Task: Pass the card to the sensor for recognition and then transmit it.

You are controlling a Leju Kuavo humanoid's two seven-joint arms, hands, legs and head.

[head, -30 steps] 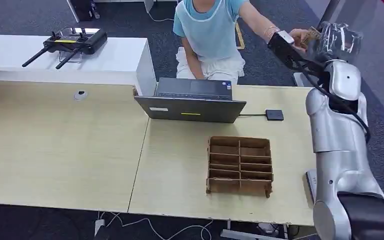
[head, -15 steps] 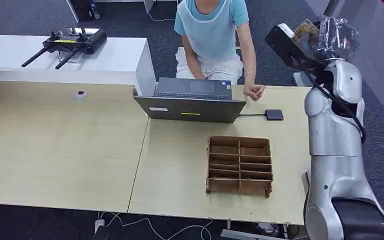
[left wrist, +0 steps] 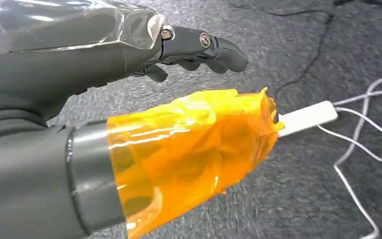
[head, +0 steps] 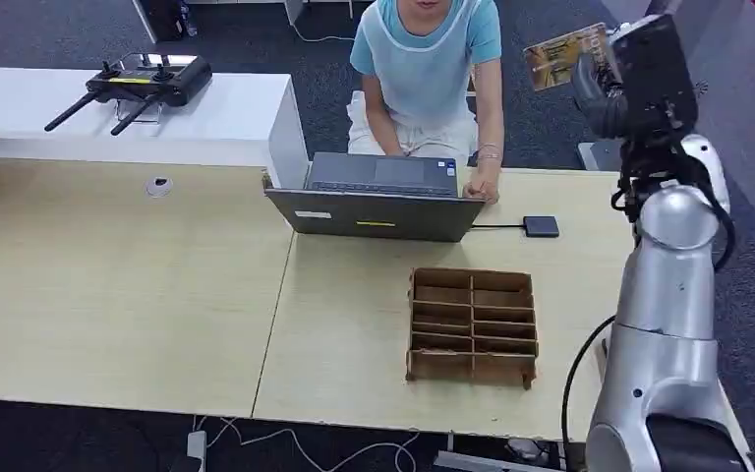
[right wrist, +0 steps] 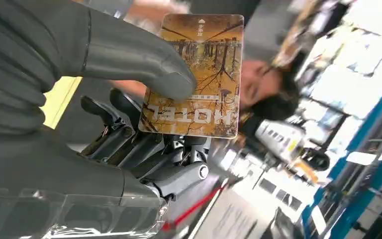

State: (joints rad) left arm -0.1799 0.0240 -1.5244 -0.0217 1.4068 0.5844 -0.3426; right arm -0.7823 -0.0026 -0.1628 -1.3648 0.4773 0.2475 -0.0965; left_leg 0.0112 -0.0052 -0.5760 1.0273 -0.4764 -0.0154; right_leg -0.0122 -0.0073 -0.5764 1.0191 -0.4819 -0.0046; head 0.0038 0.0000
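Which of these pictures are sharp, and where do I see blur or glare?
Head view: evenly lit and sharp across the table. Right wrist view: the card held by the right hand is sharp, while the background is blurred and overexposed. Left wrist view: the left hand shows glare on its clear wrap and orange tape.

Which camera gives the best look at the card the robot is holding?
The right wrist view: the hotel card is close, its printed face readable, pinched by the right hand. The head view shows it small and angled, raised beside the person. The left wrist view looks at floor.
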